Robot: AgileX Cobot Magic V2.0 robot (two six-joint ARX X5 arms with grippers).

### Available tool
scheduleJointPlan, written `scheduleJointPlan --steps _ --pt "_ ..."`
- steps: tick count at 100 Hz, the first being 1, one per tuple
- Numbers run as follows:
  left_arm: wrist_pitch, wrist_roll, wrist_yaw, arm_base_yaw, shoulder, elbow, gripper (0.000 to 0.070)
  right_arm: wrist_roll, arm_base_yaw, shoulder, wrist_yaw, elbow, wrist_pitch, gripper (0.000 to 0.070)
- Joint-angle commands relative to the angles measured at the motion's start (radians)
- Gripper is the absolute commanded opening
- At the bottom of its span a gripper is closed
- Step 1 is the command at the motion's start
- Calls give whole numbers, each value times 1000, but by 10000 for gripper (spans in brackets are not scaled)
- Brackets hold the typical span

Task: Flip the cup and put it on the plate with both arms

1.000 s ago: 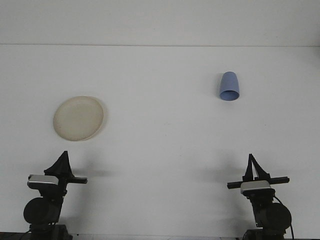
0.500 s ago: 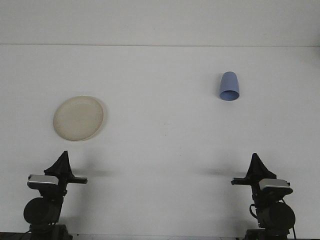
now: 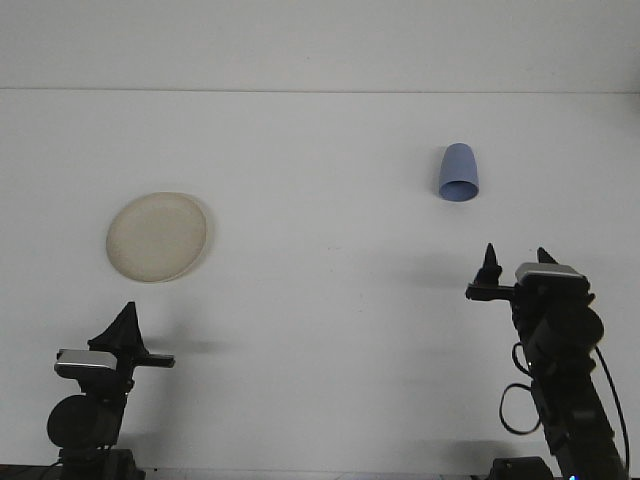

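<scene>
A small blue plastic cup (image 3: 459, 172) is lying on its side at far right, well apart from the round cream plate (image 3: 158, 236). The right gripper (image 3: 516, 264), fingers spread, is sitting short of it; the left gripper (image 3: 125, 322), fingers together, is resting low. Nothing is grasped yet.

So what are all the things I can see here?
cup: 1, blue, far right of the table, on its side, nothing touching it
plate: 1, cream, left side of the table, nothing on it
table: 1, white, under everything
wall: 1, white, behind the table
left gripper: 1, black, low near the front edge, below the plate
right gripper: 1, black, open, raised on the right, in front of the cup
</scene>
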Motion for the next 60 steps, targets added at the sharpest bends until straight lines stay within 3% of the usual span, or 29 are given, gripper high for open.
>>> scheduleJointPlan --steps 1,32,60 --pt "11 6 -2 1 -2 -11 14 -70 0 92 -3 9 80 622" --pt "11 6 -2 1 -2 -11 14 -166 -12 518 -23 23 501 617" --pt "11 6 -2 1 -2 -11 14 -249 -73 839 -51 227 542 617"
